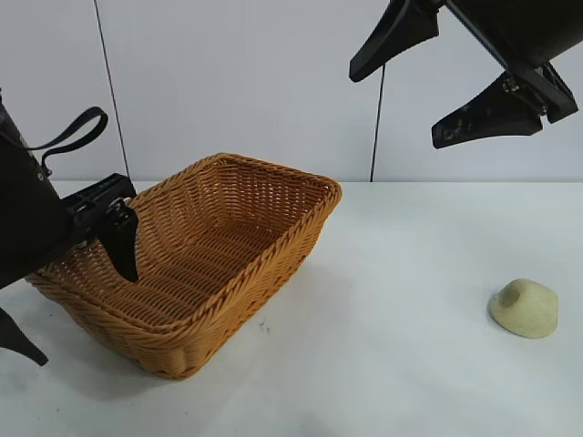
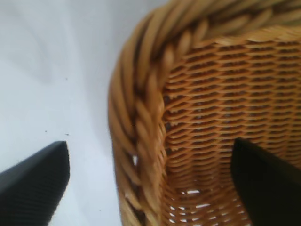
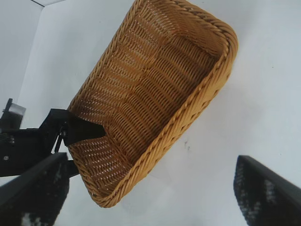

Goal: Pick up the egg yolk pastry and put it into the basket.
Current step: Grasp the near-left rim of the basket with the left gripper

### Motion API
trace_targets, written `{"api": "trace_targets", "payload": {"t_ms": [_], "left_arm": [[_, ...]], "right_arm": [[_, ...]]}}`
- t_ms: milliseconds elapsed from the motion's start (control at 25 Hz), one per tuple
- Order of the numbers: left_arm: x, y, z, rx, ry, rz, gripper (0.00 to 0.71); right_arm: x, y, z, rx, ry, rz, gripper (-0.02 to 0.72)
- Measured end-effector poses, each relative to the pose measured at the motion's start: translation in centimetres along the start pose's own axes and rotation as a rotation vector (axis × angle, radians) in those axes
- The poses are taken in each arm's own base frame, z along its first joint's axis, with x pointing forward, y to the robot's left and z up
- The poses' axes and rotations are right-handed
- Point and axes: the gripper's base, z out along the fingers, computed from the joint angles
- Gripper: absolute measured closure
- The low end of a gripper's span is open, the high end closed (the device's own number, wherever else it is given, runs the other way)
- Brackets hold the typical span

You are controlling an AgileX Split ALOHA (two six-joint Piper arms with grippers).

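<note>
- The table was a plain white surface with a pale wall behind it; it carried both task items
- The basket, an orange-tan wicker rectangle with sloping sides and a braided rim, sat on the table towards the left in the exterior view; nothing was visible inside it apart from one gripper finger
- The left arm stood low at the left edge of the exterior view, over the basket's left end
- The left gripper had its jaws spread wide and held nothing; they straddled the basket's braided rim at a corner, with one finger inside the basket and the other outside over the table. From the pictures it could not be told whether either finger touched the wicker
- The right gripper hung high at the upper right of the exterior view, well above the table, jaws wide apart and empty; its wrist camera looked down on the basket and on the left gripper at the basket's far end
- The egg yolk pastry, a small pale cream-yellow dome with a dimple on top, lay on the table at the right, well apart from the basket and from both grippers, outside the basket
</note>
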Motion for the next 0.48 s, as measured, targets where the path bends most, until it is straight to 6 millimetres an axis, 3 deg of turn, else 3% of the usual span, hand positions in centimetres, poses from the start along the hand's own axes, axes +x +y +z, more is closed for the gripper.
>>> {"api": "trace_targets", "payload": {"t_ms": [280, 360, 480], "left_arm": [[-0.08, 0.05, 0.70, -0.008, -0.001, -0.002, 0.057], [-0.08, 0.05, 0.71, -0.009, -0.001, -0.002, 0.116], [-0.08, 0.05, 0.71, -0.009, -0.001, -0.002, 0.268]], "right_arm": [[0.00, 0.00, 0.00, 0.000, 0.000, 0.000, 0.025], [-0.03, -0.01, 0.00, 0.001, -0.003, 0.000, 0.025], [-0.09, -0.03, 0.00, 0.003, -0.010, 0.000, 0.025]]}}
